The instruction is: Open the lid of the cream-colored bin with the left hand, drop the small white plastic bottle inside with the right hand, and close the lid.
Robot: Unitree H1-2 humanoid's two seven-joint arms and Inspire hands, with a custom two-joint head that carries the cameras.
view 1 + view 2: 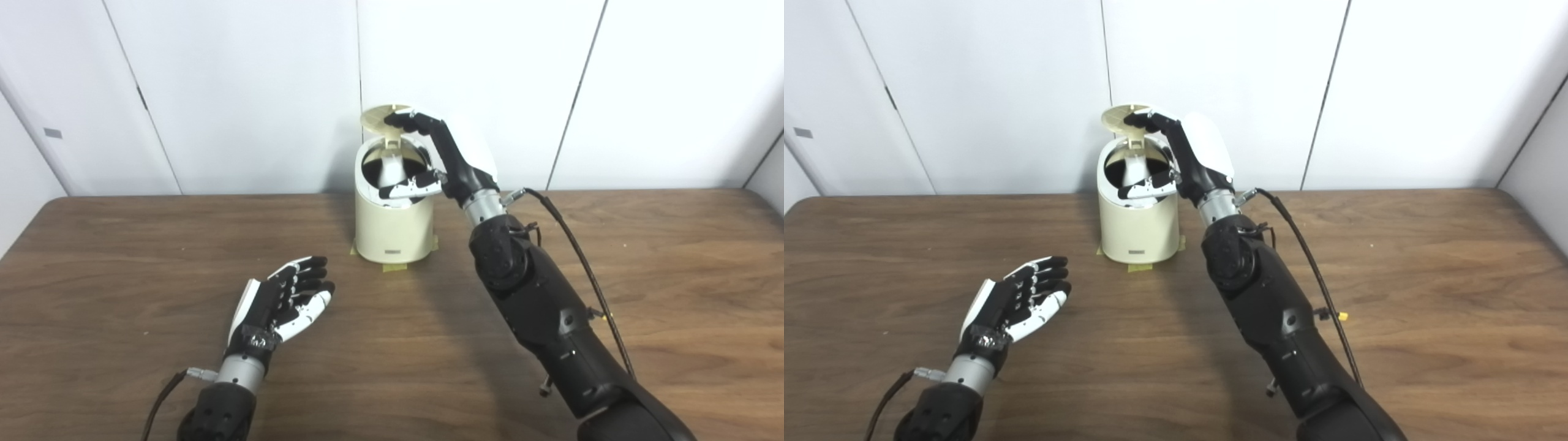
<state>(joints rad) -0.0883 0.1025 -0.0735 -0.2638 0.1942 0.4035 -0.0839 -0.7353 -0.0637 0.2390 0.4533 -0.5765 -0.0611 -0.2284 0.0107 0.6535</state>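
- Nearest on the left, the left hand (278, 303) rests low over the wooden table (122, 257), palm turned inward, fingers spread loosely and holding nothing.
- Its arm enters from the bottom left corner, with a thin cable trailing off the wrist.
- Right of centre, the dark right arm (545, 312) stretches from the near right corner toward the far middle of the table; a black cable (588, 269) runs along its outer side.
- At the far middle of the table stands the cream-colored bin (392, 229), close to the white wall panels (245, 92), with bits of yellow tape (392, 267) at its base.
- The bin's lid (380, 116) is tipped up and back on its far edge, leaving the dark mouth uncovered.
- The right hand (438, 162) is at the bin's top: its long fingers (416, 122) reach up to touch the raised lid, while the thumb lies across the near rim of the opening. It grips nothing that can be seen.
- Inside the mouth a pale upright shape shows; whether this is the small white plastic bottle or part of the bin cannot be told.
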